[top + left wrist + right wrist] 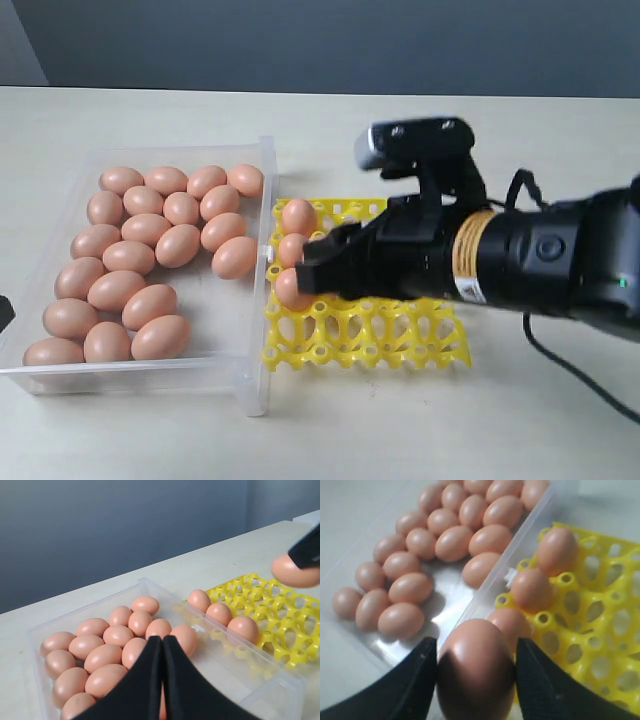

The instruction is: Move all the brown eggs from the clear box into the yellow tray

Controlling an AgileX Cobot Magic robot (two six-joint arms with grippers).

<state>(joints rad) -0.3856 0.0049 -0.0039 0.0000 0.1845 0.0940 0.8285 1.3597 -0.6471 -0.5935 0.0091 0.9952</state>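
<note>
Our right pincer [476, 647] grips one brown egg [476, 675] over the yellow tray [600, 645]. We should lower it slowly into a free cup [571, 601] beside the three eggs [532, 590] there, then let go gently. Farther off, by the left edge of the desk [120, 440], the clear box [262, 330] holds many more. Our left pincer [162, 680] is closed, empty.

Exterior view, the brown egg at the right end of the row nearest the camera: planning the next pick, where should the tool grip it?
From straight above, close across the narrow middle of that smooth pinkish-brown oval egg. It lies on its side, top exposed; the transparent plastic box has bare floor on its right, while neighbours crowd the other side.
</note>
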